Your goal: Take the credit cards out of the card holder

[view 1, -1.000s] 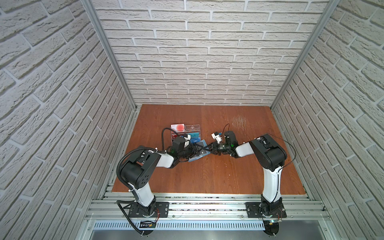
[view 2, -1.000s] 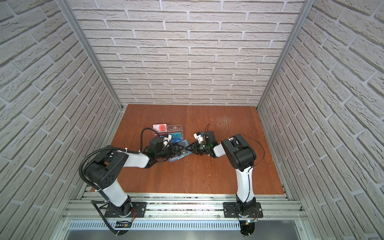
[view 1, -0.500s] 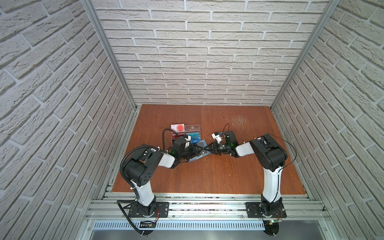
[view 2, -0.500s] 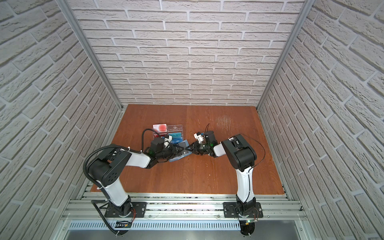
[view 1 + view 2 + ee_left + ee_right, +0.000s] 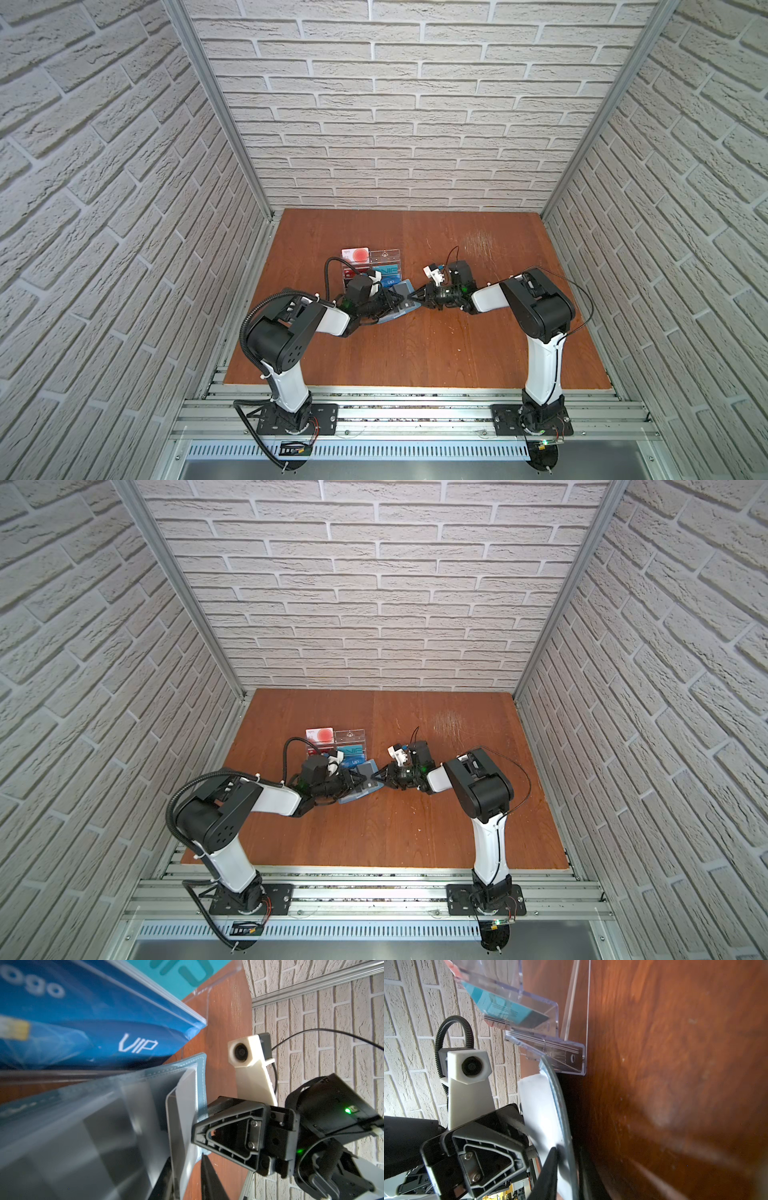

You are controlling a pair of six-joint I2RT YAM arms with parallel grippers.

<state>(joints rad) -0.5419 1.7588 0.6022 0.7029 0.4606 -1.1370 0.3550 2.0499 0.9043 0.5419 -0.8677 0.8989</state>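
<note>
The slate-blue card holder (image 5: 402, 302) (image 5: 362, 788) is held open just above the wooden table between my two grippers. My left gripper (image 5: 394, 299) (image 5: 186, 1169) reaches in from the left. Its jaws stand narrowly apart around a pale translucent leaf (image 5: 182, 1126) that rises from the holder. A strip of table still shows between the leaf and one finger. My right gripper (image 5: 417, 297) (image 5: 566, 1178) is nearly closed on the holder's outer edge, pinching the blue cover (image 5: 560, 1109) and the white leaf beside it. The credit cards are hidden; I cannot tell whether the leaf holds one.
A clear acrylic rack (image 5: 371, 270) (image 5: 571, 1022) stands just behind the holder, almost touching its far corner. It holds blue and teal cards, and a white card with a red circle (image 5: 355, 254). Brick walls close in three sides of the table (image 5: 457, 353).
My left gripper's jaws have drawn much closer together around the pale leaf. Both arms and the card holder have stayed where they were.
</note>
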